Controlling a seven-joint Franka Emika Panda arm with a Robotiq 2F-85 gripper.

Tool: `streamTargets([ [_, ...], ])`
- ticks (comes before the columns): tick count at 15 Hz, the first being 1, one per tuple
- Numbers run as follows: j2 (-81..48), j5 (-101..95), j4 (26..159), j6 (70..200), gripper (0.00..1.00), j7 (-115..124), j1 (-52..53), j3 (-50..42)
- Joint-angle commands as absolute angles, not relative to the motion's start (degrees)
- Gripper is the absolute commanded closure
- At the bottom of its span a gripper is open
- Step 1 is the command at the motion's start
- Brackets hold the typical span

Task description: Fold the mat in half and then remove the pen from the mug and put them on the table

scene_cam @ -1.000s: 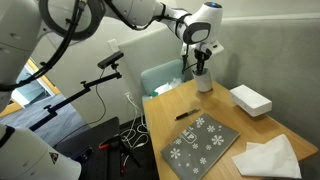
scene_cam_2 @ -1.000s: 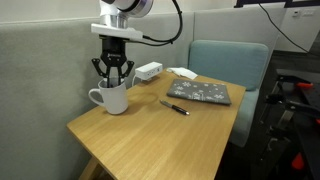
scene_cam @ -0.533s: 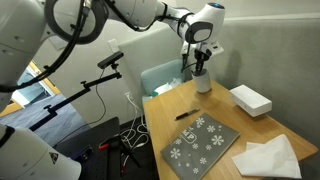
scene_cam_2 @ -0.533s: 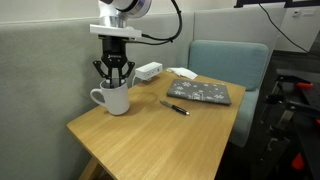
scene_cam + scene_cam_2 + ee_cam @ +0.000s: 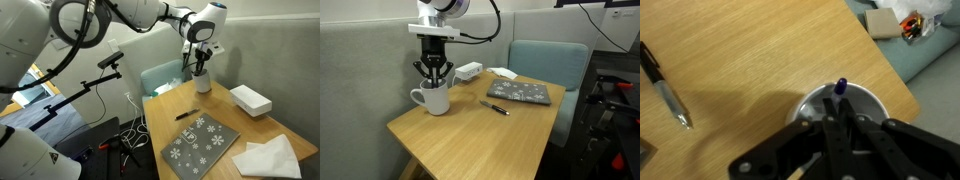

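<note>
A white mug [image 5: 433,98] stands near the table's corner; it shows in both exterior views [image 5: 205,82]. My gripper [image 5: 435,78] reaches down at a slant into its mouth. In the wrist view the two fingers [image 5: 837,108] are pressed together on a pen with a blue tip [image 5: 840,87] that stands in the mug [image 5: 868,100]. A second pen, black and silver [image 5: 494,107], lies flat on the wood between the mug and the mat and also shows in the wrist view [image 5: 665,85]. The grey snowflake mat [image 5: 200,145] lies flat further along the table.
A white box [image 5: 250,99] and a crumpled white cloth [image 5: 268,157] lie beyond the mat. A teal chair [image 5: 555,65] stands against the table's side. A wall runs close behind the mug. A black camera arm and cables show beside the table.
</note>
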State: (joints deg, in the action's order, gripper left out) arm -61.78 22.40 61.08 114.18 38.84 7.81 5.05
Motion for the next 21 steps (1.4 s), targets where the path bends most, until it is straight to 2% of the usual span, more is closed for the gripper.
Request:
streamTargets([
  [1,-60.30,22.78,60.24,112.30,0.97,40.51,7.39,5.69],
  [11,-45.31,22.80,72.11,111.87,0.97,41.57,8.07,5.49],
  [21,-28.18,18.77,97.83,129.52,0.97,42.39,14.11,4.23],
])
